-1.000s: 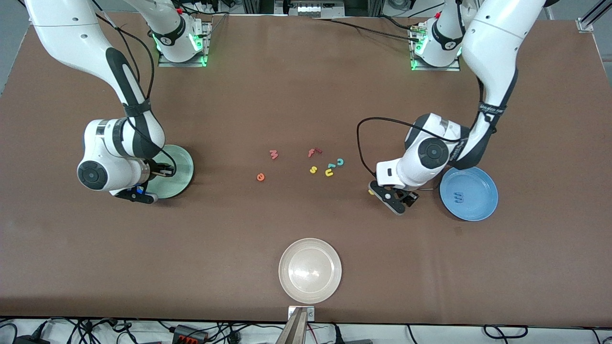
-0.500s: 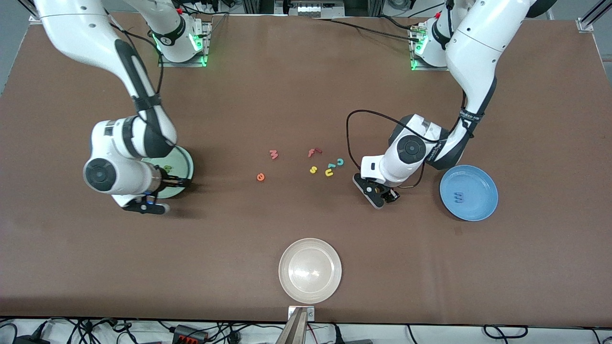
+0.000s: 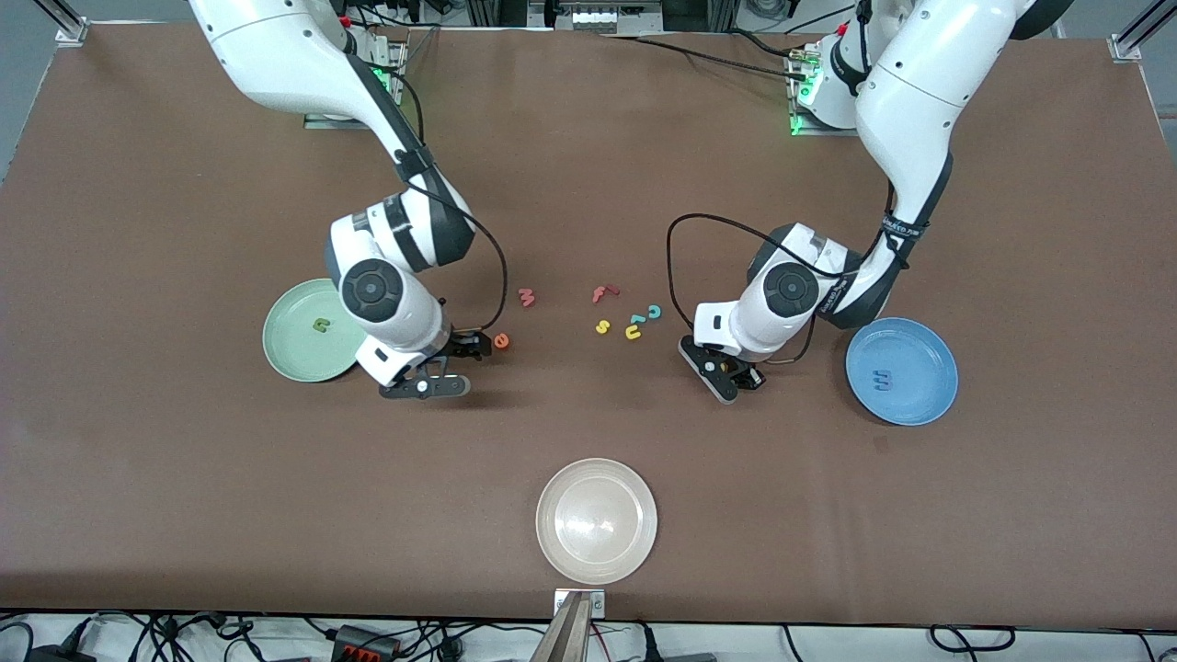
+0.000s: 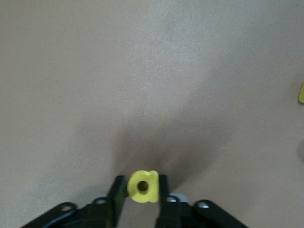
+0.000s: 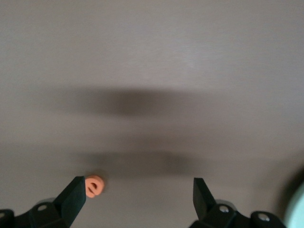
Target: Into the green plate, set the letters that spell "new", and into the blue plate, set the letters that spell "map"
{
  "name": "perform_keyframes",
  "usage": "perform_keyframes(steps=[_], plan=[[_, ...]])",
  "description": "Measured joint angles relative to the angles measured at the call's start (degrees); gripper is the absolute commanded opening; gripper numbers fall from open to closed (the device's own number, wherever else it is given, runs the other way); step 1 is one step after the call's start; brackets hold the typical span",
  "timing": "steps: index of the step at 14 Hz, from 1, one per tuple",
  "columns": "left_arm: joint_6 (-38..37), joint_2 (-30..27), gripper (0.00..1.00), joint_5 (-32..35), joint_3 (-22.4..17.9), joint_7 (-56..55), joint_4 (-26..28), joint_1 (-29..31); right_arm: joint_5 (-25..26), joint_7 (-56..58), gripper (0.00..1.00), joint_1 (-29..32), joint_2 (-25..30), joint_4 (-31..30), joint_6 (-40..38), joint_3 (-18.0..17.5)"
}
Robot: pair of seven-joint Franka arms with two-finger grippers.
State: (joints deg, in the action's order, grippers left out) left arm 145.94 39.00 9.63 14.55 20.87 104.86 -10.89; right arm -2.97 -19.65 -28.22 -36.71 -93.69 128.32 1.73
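Brown table point(image 3: 588, 138) — yellow a point(image 4: 143, 186) (rounded, holed) between left tool's fingers.

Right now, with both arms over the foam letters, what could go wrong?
The right gripper is open with the small orange foam letter e well below its fingers, not centred; coming down like this could push it away. The left gripper is closing on the small yellow foam letter a at the very tips, so it could slip during the lift.

text: none readable | left arm point(image 3: 906, 230) strap: small print, seemingly lettering, illegible | labels: none
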Motion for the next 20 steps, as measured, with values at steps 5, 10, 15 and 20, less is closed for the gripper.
perform_keyframes(steps=[5, 10, 15, 20], plan=[[-3.61, -1.67, 0.09, 0.0, -0.56, -0.03, -1.02, 2.52, 5.71, 2.22, 0.7, -6.16, -2.92, 1.2, 3.0, -0.03], [-20.88, -9.54, 0.1, 0.12, -1.89, 0.11, -2.11, 13.08, 6.98, 3.13, 0.68, -7.83, -5.21, 1.19, 5.06, 0.04], [-24.21, -9.38, 0.15, 2.13, -2.34, 0.8, -0.29, 23.43, 7.05, 3.23, 0.66, -7.76, -6.6, 0.56, 5.16, 0.57], [-24.16, -8.63, 1.0, 2.2, -1.86, -3.23, 3.99, 24.87, 7.05, 3.23, 0.39, -7.78, -6.52, 0.56, 5.14, 0.56]])
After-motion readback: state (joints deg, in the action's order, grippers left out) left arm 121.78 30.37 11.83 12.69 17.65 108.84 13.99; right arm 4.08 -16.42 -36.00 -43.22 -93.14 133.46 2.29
